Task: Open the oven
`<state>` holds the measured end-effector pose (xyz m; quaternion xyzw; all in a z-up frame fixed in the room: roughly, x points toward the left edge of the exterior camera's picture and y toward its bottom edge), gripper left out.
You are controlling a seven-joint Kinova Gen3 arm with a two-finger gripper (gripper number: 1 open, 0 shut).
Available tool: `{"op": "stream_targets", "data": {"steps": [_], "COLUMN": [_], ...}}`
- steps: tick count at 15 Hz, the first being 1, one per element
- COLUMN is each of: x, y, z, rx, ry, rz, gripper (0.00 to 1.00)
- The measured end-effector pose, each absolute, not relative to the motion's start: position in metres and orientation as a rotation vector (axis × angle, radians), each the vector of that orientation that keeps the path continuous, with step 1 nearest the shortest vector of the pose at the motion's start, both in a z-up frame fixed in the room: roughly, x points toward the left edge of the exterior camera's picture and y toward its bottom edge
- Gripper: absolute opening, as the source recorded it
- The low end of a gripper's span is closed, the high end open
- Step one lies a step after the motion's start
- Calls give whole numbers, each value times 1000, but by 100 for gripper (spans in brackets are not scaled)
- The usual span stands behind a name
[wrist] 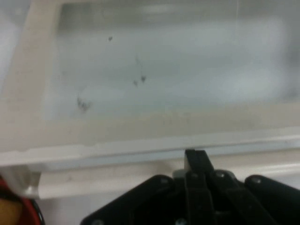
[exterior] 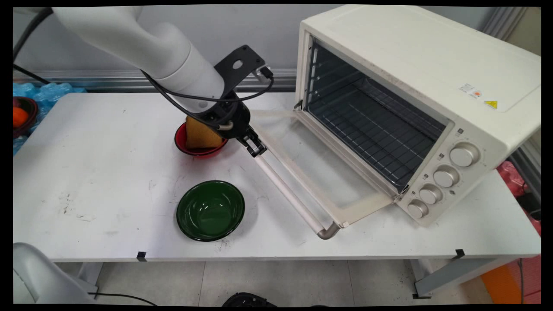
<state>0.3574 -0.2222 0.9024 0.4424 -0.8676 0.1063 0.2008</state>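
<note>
Green bowl [exterior: 210,210] sits nearest, alone on the table [exterior: 86,172]. Behind it, gripper [exterior: 255,147] is down at the far end of the oven door's handle [exterior: 289,190], fingers together, pressed on or just over the bar; grip on it can't be told. Door [exterior: 311,168] lies fully open, flat. Red bowl [exterior: 199,141] just left of gripper holds a tan sponge [exterior: 199,134]. Oven [exterior: 414,108] stands at right, rack inside.

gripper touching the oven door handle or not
Touching: in the hand view the gripper has its fingers closed on the door handle; the main view agrees.
</note>
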Motion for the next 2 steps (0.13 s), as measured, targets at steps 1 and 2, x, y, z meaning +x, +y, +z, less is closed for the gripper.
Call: {"op": "stream_targets", "data": {"steps": [1, 2], "x": [358, 359], "y": [-221, -220], "z": [904, 906], "rx": [1232, 1227], "ry": [-2425, -2426], "rz": [296, 295], "gripper": [0, 0]}}
